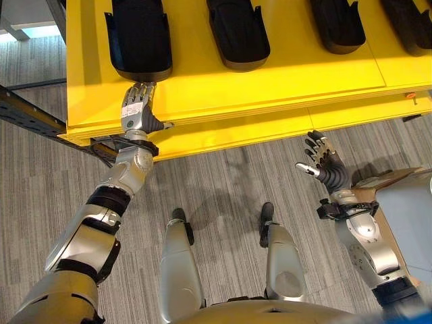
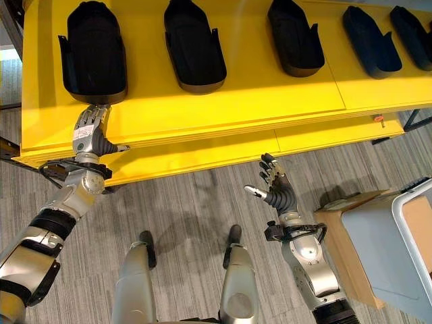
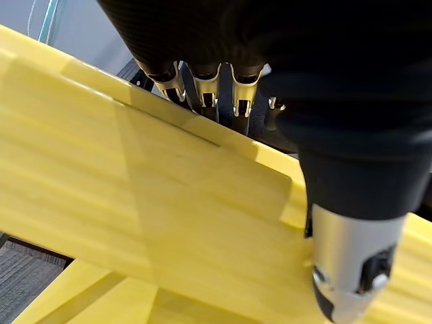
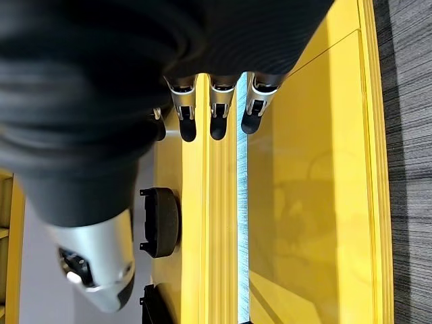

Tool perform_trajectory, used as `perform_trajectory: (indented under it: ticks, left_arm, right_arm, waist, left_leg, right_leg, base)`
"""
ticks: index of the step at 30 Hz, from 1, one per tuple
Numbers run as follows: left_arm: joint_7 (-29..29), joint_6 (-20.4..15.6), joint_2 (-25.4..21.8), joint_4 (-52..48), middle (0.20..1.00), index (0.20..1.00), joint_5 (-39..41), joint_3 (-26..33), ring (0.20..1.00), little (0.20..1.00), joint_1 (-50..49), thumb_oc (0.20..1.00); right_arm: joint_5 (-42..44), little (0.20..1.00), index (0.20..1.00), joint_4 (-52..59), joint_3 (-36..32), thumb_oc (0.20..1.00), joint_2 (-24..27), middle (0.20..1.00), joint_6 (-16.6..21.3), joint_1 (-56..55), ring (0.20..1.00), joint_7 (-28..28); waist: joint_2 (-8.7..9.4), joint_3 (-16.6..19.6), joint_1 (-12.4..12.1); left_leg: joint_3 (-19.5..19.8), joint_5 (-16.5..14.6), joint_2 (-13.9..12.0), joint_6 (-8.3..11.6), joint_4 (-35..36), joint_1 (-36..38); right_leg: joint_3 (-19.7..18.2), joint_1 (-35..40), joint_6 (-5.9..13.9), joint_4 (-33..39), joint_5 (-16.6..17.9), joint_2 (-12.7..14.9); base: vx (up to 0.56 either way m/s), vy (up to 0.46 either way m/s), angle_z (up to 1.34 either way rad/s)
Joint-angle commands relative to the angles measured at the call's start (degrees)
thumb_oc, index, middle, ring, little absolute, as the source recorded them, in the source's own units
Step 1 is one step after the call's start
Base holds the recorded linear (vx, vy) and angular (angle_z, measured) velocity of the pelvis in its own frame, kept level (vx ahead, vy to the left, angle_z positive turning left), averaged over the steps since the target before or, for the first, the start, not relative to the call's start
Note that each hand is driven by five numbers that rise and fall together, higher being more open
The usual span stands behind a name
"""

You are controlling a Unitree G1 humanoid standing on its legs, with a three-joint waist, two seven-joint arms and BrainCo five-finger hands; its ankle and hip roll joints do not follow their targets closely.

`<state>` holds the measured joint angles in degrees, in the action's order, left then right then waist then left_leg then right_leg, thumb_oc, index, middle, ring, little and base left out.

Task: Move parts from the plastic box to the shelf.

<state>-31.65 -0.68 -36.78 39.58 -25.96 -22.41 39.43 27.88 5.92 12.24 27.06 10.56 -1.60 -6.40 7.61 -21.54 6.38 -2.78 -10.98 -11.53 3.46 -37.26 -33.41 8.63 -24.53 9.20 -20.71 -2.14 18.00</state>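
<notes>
While my left hand (image 1: pixel 137 108) rests flat-fingered and empty against the end part (image 1: pixel 139 40) on the yellow shelf (image 1: pixel 270 84), I judge a straight, gentle nudge seats it, my right hand (image 1: pixel 324 165) hanging spread and empty.

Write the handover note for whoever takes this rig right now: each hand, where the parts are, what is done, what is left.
Left hand: open, empty, fingers straight, flat on the yellow shelf just in front of the leftmost black part.
Right hand: open, empty, held over the floor in front of the shelf.
Parts: a row of black parts lies on the shelf's top board; the leftmost looks just placed.
Plastic box: on the robot's right, beside the right arm; its contents cannot be seen.
Left: probably go back to the box for the next part, if any remain.
</notes>
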Motion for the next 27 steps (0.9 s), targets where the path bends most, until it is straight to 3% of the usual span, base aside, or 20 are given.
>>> perform_trajectory:
  ticks: [1, 18, 20, 24, 25, 27]
  left_arm:
    - [2.44, -0.23, 2.66, 5.78, 1.000, 1.000, 3.56, -1.56, 1.000, 1.000, 4.53, 1.000]
    - [2.30, -0.56, 2.24, 6.37, 1.000, 1.000, 4.05, -2.24, 1.000, 1.000, 6.60, 1.000]
    - [2.79, -0.58, 1.93, 6.42, 1.000, 1.000, 4.34, -2.34, 1.000, 1.000, 6.88, 1.000]
    - [3.88, -0.48, 1.22, 6.62, 1.000, 1.000, 4.76, -2.30, 1.000, 1.000, 7.40, 1.000]
    - [4.29, -0.47, 1.01, 6.36, 1.000, 1.000, 4.99, -2.15, 1.000, 1.000, 7.68, 1.000]
    - [4.93, -0.57, 0.63, 6.40, 1.000, 1.000, 5.35, -2.02, 1.000, 1.000, 7.99, 1.000]
  right_arm:
    - [0.75, 1.000, 1.000, 5.29, -1.41, 1.000, 2.73, 1.000, 4.01, 0.01, 1.000, 0.37]
    - [0.84, 1.000, 1.000, 5.71, -1.49, 1.000, 3.54, 1.000, 4.10, -0.88, 1.000, 0.71]
    - [0.99, 1.000, 1.000, 5.52, -1.41, 1.000, 3.66, 1.000, 3.90, -0.99, 1.000, 0.87]
    - [1.18, 1.000, 1.000, 5.59, -1.72, 1.000, 3.60, 1.000, 3.49, -1.36, 1.000, 1.25]
    - [1.23, 1.000, 1.000, 5.63, -1.95, 1.000, 3.62, 1.000, 3.40, -1.47, 1.000, 1.36]
    - [1.27, 1.000, 1.000, 5.52, -1.96, 1.000, 3.63, 1.000, 3.12, -1.61, 1.000, 1.59]
  waist:
    - [-1.22, 0.97, 1.73]
    - [-1.10, 0.95, 2.14]
    - [-1.19, 0.98, 2.10]
    - [-1.29, 0.99, 2.20]
    - [-1.34, 0.87, 2.20]
    - [-1.42, 0.92, 2.22]
  left_leg:
    - [-0.96, 5.86, -3.01, 1.56, 5.32, -0.08]
    - [-1.21, 5.99, -3.32, 1.64, 5.41, -0.51]
    - [-0.95, 4.41, -3.50, 2.18, 4.64, -0.19]
    - [-0.94, 4.36, -3.44, 2.15, 4.52, -0.19]
    - [-1.22, 5.82, -3.29, 1.58, 4.96, -0.71]
    - [-1.34, 5.79, -3.29, 1.57, 4.97, -0.62]
  right_leg:
    - [-1.41, 2.25, -0.93, -7.20, -4.36, 0.64]
    - [-1.91, 1.45, -0.98, -7.09, -4.12, 0.35]
    - [-2.16, 1.79, -0.61, -7.76, -5.33, 0.18]
    - [-2.34, 1.71, -0.57, -7.72, -5.25, 0.16]
    - [-2.11, 1.20, -0.93, -7.26, -3.94, 0.30]
    - [-2.14, 1.28, -0.93, -7.15, -3.93, 0.29]
  base:
    - [0.00, 0.000, 0.00]
    - [0.00, 0.001, -0.02]
    - [0.07, -0.010, -0.02]
    - [0.00, 0.004, 0.03]
    - [-0.07, 0.022, -0.04]
    - [0.00, 0.007, -0.05]
